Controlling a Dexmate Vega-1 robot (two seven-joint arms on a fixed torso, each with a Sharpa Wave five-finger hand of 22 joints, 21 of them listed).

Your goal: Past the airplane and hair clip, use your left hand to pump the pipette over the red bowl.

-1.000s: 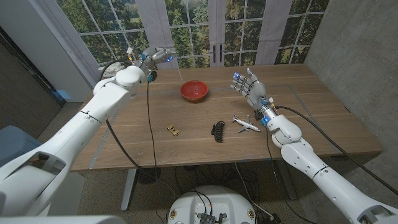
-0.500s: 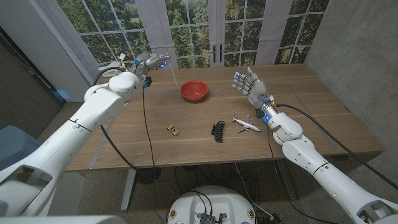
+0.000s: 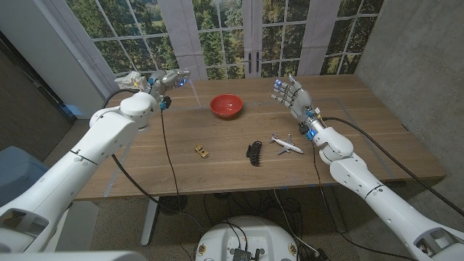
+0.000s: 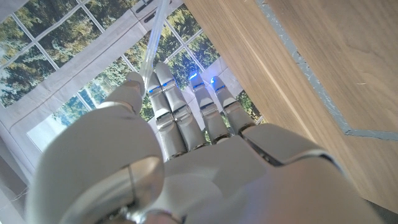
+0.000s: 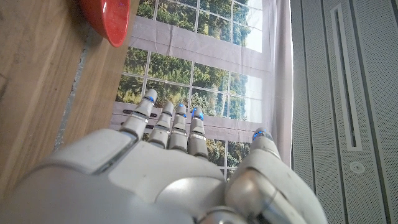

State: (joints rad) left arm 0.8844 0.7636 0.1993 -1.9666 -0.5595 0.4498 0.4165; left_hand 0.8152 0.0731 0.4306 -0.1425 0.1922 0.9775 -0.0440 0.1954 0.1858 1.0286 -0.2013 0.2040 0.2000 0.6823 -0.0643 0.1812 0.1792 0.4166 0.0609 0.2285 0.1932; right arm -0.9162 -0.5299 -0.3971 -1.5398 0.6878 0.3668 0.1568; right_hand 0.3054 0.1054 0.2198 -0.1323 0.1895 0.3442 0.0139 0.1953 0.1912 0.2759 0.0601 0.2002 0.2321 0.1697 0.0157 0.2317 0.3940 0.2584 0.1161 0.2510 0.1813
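Clear pipette pinched by left hand (bowl apart in head view).

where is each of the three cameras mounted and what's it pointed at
Head view: on the robot's head, looking down over the table, both arms, left hand, right hand.
Left wrist view: behind the left hand, facing the windows; pipette in its fingers.
Right wrist view: behind the right hand, facing the windows.
Shared: red bowl in head and right wrist views.

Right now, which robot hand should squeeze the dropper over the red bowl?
The left robot hand: it already holds the dropper, beside the red bowl. The right robot hand is open, holding nothing.
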